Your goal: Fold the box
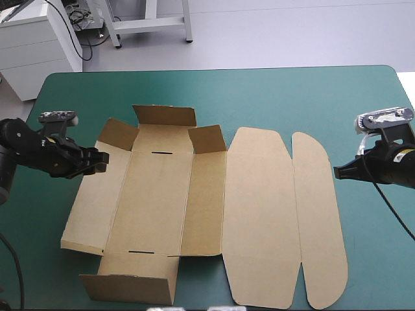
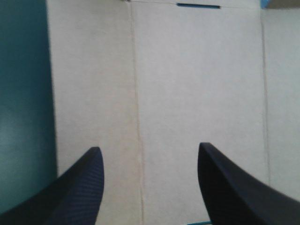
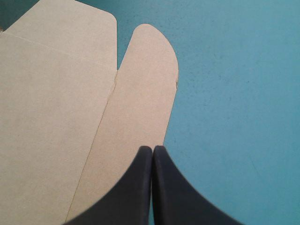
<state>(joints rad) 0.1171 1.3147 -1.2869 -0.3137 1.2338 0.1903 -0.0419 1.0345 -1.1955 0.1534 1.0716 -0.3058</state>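
The box lies opened out on the teal-green counter. Its long axis runs across from left to right, with the tray part toward the left and the two lid panels flat toward the right. The far flaps and the near wall stand partly raised, and the rest is flat.

The left tool is the nearer one to the work. It reaches in from the left over the box's left side panel, pointing toward the middle of the tray. Its black fingers stand wide apart with nothing between them, and seen from the wrist, the left tool has brown board directly under and ahead of it. The right tool waits just off the box's right end. Its fingers are pressed together into one point, holding nothing. From its own wrist, the right tool sits at the outer edge of the rounded flap.

I judge the left wall to be the next thing raised, which needs the fingers to get under or around that panel's outer edge.

I cannot tell how high either tool hangs above the board. The box's near edge runs close to the picture's limit, and the left wrist view shows creases, two slots and the panel's outer edge against the counter.
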